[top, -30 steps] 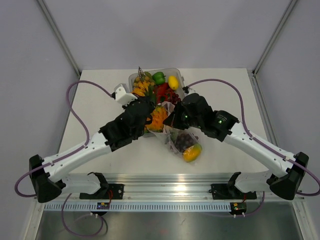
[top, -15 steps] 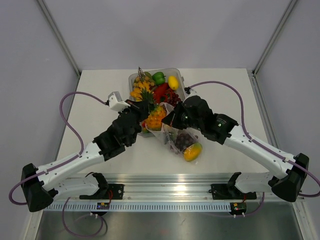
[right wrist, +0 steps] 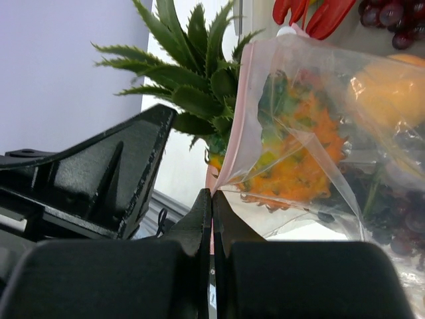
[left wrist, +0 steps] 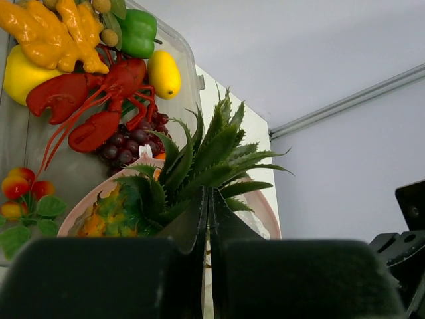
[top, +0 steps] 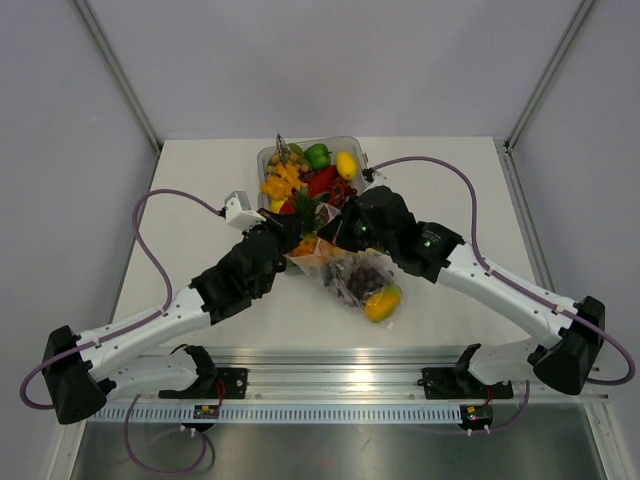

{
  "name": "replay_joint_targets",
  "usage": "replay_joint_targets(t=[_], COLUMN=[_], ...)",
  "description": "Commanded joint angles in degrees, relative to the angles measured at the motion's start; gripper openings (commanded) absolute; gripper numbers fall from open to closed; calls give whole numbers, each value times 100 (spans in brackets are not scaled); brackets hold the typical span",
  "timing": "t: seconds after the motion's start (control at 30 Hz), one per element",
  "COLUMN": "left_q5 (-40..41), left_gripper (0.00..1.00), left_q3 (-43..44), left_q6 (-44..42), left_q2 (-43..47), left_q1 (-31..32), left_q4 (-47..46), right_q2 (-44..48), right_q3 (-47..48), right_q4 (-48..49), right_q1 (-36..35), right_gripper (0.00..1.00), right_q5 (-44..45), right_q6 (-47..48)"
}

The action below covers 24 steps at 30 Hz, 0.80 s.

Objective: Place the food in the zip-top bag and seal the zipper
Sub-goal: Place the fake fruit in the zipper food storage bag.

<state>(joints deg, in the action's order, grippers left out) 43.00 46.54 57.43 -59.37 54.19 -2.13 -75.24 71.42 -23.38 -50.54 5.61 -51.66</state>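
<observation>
The zip-top bag lies mid-table with purple grapes and a yellow-orange mango inside. My right gripper is shut on its pinkish-red zipper and holds the mouth up. My left gripper is shut on the green leaves of a toy pineapple. The pineapple's orange body sits inside the bag's mouth, while its leaves stick out. In the top view the left gripper and right gripper stand close together over the mouth.
A clear tray at the back holds more food: a green pepper, a lemon, a red lobster, dark grapes and yellow pieces. Both arms' purple cables arch over the table sides.
My left gripper has carried the pineapple down and slightly to the front, so its body now sits in the bag's mouth. My right gripper has shifted slightly left and back with the bag's edge.
</observation>
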Motion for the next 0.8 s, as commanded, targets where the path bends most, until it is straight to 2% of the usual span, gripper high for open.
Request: replay_joint_targets(t=[0.0, 0.13, 0.3, 0.47, 0.5, 0.57, 0.67, 0.7, 0.73, 0.77], left_q5=[6, -213, -784, -1952, -2049, -2348, -2525, -2499, -2481, -2464], left_gripper=[0, 0, 0, 0, 14, 21, 46, 57, 83, 90], left_q3=[215, 416, 979, 1058, 1067, 1067, 1154, 1225, 1286, 1339], left_q6=[14, -65, -355, -591, -619, -697, -1171, -1268, -1452, -1523], left_q2=[84, -47, -329, -557, -575, -523, -373, -356, -329, -294], left_q1=[-5, -14, -14, -14, -23, -75, -93, -93, -102, -119], left_q4=[-68, -7, 134, -59, 54, 169, 195, 387, 511, 756], right_q2=[80, 238, 545, 748, 783, 870, 1011, 1046, 1082, 1117], right_q3=[627, 847, 620, 233, 180, 75, -66, -75, -75, -67], right_q4=[396, 237, 290, 308, 325, 351, 307, 299, 272, 263], right_q1=[-52, -43, -43, -34, -26, -34, -17, -8, -17, -17], right_gripper=[0, 0, 0, 0, 0, 0, 0, 0, 0, 0], right_q5=[397, 801, 1056, 1084, 1083, 1048, 1171, 1188, 1223, 1224], right_q6=[278, 525, 569, 368, 350, 297, 314, 314, 323, 341])
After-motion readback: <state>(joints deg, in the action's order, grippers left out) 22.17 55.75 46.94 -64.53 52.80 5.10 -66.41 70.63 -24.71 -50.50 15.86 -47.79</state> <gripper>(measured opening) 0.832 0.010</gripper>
